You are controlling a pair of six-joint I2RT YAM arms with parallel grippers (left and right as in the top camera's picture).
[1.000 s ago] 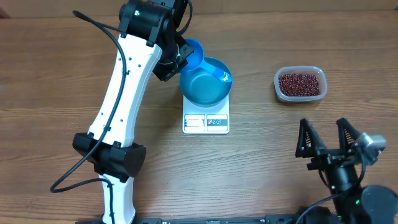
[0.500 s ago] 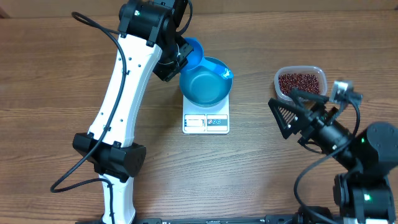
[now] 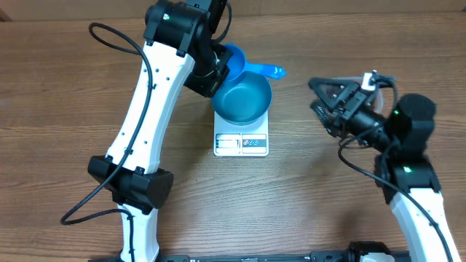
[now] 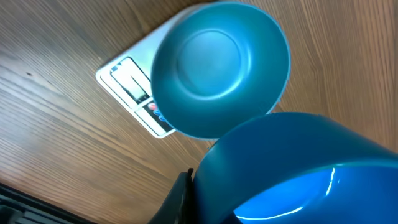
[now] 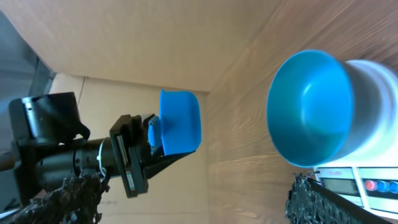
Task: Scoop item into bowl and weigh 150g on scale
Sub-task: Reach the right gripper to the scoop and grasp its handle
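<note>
**Q:** What is recorded nearest the base?

**A:** The scale [image 3: 241, 143] is set display edge forward. The bowl [image 3: 242, 100] is seated on it and is seen empty.

**Q:** And beside it?

**A:** The right gripper [image 3: 320, 98] is held apart from the bowl, its 2 jaws spread wide and nothing grasped. The beans cannot be made out in any view.

**Q:** Farthest?

**A:** The left gripper [image 5: 146, 146] is clenched on the scoop [image 3: 233, 60], raised at the bowl's far rim.

**Q:** Handling?

**A:** The beans are judged loose and apt to roll, so the scoop is advised, not fingers. The bowl is judged light and slick, and is best taken by the rim.
</note>
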